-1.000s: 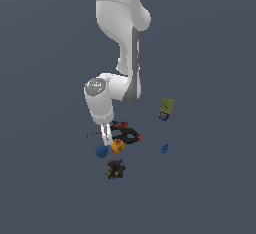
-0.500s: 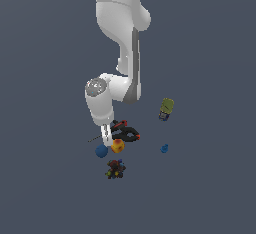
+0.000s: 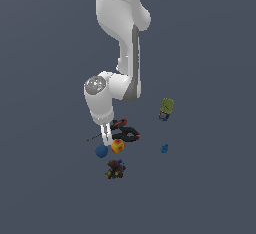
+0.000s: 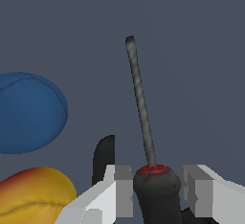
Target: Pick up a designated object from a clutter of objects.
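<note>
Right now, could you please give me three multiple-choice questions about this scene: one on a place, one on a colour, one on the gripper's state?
1. Where is the screwdriver handle?
A. Between the gripper fingers
B. Beside the olive-green can
C. On the dark toy

2. Which colour is the ball nearest the screwdriver's shaft in the wrist view?
A. Green
B. Blue
C. White

3. How do the gripper jaws stand?
A. Shut empty
B. Out of view
C. Open around the handle

Answers:
1. A, a finger shows on each side of it.
2. B, the blue ball lies beside it.
3. C, gaps remain on both sides.

Exterior looks from afar; wrist close (both catch screwdriver).
</note>
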Motion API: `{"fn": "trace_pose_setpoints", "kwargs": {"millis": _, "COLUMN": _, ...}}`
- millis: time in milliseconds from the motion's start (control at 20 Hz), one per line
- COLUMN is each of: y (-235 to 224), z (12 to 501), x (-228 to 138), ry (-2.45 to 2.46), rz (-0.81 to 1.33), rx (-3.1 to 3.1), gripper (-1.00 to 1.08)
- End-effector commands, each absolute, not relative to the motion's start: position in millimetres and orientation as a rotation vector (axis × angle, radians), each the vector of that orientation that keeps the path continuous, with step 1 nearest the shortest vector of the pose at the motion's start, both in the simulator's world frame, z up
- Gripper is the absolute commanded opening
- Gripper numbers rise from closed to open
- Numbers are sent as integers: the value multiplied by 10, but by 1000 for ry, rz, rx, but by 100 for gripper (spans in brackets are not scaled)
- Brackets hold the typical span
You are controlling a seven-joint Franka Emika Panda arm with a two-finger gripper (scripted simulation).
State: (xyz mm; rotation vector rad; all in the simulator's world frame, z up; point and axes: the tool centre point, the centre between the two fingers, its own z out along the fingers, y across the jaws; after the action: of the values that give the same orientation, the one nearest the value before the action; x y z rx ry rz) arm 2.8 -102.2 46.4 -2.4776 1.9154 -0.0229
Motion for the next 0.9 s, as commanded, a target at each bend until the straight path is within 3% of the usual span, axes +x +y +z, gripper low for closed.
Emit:
{"fn": "trace_pose_setpoints", "kwargs": {"millis": 0, "y": -1021, "z": 561, "x": 36, "ry": 1915, "rz": -25, "rx": -2477, "gripper": -100}}
{"fn": "trace_pose_setpoints", "kwargs": {"millis": 350, "y": -1024, "z": 1015, "x": 52, "ry": 1918, "rz": -20, "rx": -2477, "gripper": -100}}
{"fn": "trace_pose_setpoints", "kwargs": {"millis": 850, "y": -1033, "z": 2041, "x": 98, "ry": 1924, "rz": -14, "rx": -2478, "gripper": -100}}
